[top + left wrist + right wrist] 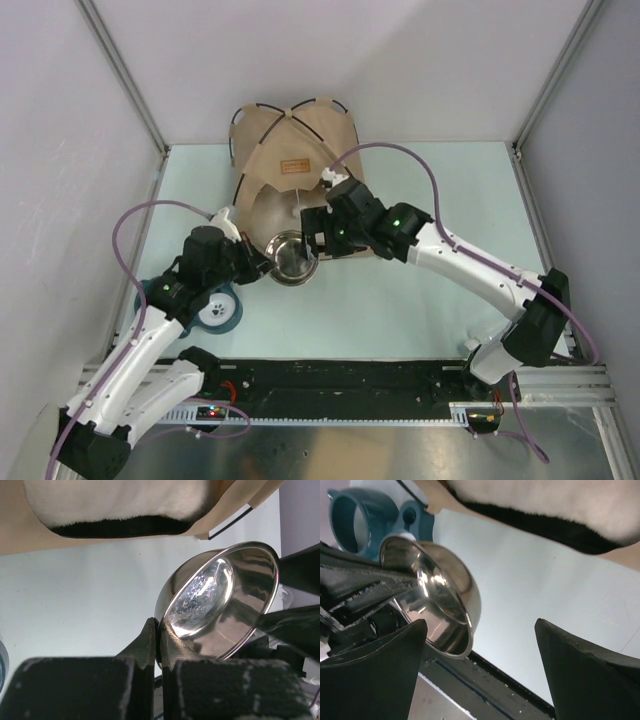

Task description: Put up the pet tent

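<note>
The big tan cloth pet tent (290,135) stands up at the back of the table (440,190). The left gripper (159,641) pinches a shiny round metal bowl (225,600) by its rim; the right gripper (480,630) is spread wide. Only the bowl seems left.

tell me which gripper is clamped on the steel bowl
The left gripper, pinching the rim of the steel bowl; the right gripper stands open, holding nothing.
</note>
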Available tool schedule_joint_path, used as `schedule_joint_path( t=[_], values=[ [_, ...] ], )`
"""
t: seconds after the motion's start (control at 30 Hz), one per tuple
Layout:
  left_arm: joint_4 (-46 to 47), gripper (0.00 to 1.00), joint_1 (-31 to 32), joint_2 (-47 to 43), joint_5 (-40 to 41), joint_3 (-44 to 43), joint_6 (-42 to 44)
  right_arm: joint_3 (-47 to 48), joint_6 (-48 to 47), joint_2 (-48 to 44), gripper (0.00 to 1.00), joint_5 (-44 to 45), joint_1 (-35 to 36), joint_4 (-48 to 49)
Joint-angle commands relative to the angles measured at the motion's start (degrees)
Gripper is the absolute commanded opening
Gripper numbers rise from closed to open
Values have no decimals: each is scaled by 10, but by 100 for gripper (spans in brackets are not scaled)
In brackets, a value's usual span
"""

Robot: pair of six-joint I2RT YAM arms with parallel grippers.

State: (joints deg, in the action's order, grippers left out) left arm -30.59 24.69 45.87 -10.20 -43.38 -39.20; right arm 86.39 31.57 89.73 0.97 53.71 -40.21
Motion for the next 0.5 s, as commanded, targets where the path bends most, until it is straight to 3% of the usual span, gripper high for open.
schedule_joint_path(
  t=[0.0,0.2,0.47],
  values=[
    [13,0,-4,-30,48,11,-32,36,6,-42,97,6,-31,-5],
    [-44,0,-31,-63,150,15,-83,-4,9,-107,99,-28,-119,-1],
    [-189,0,-144,-80,320,-45,-152,-42,-40,-126,99,-61,-240,-17]
  ],
)
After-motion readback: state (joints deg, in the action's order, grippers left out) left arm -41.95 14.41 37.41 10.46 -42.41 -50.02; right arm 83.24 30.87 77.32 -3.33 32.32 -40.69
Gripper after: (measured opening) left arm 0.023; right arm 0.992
